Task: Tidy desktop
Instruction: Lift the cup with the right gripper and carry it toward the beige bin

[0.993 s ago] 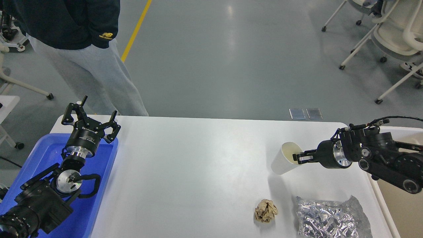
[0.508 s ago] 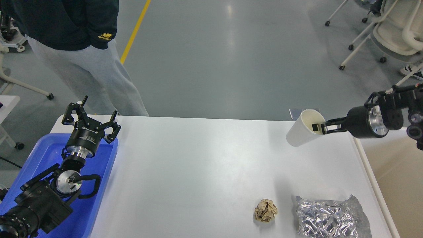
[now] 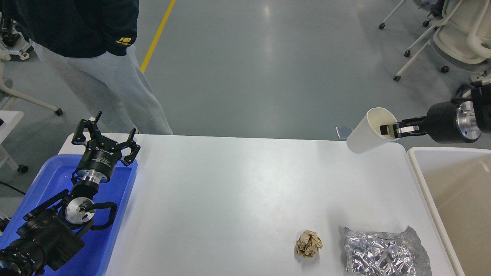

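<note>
Left gripper (image 3: 104,135) hangs spread and empty over the blue tray (image 3: 115,214), parked off the work, while across the desktop (image 3: 230,199), with paper wad (image 3: 308,243) and foil bag (image 3: 385,251) near its front, right gripper (image 3: 389,128) pinches the cup (image 3: 366,132) rim aloft, probably bound for the bin (image 3: 416,161).

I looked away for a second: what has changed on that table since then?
The right gripper, pinching the white paper cup by its rim, lifted it off the desktop and carried it up toward the cream bin. The left gripper, brown paper ball and foil bag stayed put.
</note>
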### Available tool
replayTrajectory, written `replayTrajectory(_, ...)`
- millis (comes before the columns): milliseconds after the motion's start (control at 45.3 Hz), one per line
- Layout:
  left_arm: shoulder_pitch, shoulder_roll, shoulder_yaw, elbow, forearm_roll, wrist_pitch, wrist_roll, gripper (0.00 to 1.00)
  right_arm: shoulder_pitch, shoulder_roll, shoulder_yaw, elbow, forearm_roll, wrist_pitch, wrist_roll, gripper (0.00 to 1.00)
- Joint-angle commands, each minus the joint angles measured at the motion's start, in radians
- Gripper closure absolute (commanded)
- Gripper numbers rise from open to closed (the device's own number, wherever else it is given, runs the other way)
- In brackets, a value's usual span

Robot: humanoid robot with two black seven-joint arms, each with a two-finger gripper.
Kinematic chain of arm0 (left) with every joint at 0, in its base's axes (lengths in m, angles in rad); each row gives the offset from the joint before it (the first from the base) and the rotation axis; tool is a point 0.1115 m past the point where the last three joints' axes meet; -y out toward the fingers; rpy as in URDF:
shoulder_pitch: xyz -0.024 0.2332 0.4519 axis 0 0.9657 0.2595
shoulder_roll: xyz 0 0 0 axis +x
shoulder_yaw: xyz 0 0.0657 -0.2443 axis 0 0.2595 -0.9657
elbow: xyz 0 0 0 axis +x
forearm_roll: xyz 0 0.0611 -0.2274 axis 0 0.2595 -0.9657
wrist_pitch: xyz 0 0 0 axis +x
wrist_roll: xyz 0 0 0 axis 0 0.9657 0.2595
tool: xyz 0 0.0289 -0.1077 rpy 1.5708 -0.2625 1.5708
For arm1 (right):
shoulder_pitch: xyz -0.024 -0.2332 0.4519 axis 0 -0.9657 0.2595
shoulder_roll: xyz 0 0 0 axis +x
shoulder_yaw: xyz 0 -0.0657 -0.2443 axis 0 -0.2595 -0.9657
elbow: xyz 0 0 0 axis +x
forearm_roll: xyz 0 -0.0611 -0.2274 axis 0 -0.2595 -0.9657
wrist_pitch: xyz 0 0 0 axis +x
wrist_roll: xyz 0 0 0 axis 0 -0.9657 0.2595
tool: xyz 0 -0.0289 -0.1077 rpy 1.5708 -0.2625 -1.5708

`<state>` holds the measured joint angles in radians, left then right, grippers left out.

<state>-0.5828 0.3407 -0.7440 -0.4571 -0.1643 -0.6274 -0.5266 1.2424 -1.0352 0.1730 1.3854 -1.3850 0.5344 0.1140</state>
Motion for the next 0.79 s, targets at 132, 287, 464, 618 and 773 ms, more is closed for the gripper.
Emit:
replayTrajectory(132, 0.000, 0.000, 0.000, 0.000, 0.000, 0.000, -0.001, 0.00, -0.073, -0.106, -0.001, -0.150, 0.230, -0.093, 0.010, 1.00)
replayTrajectory(287, 0.000, -0.002, 0.000, 0.000, 0.000, 0.000, -0.001, 0.00, -0.161, -0.147, 0.000, -0.209, 0.432, -0.185, 0.013, 1.00)
replayTrajectory(464, 0.000, 0.000, 0.000, 0.000, 0.000, 0.000, -0.001, 0.00, -0.270, -0.094, -0.001, -0.411, 0.693, -0.240, 0.062, 1.00)
replayTrajectory(618, 0.000, 0.000, 0.000, 0.000, 0.000, 0.000, 0.000, 0.00, -0.348, -0.040, -0.001, -0.572, 0.866, -0.243, 0.082, 1.00)
replayTrajectory(773, 0.000, 0.000, 0.000, 0.000, 0.000, 0.000, 0.000, 0.00, -0.455, 0.017, 0.005, -0.741, 1.050, -0.244, 0.085, 1.00)
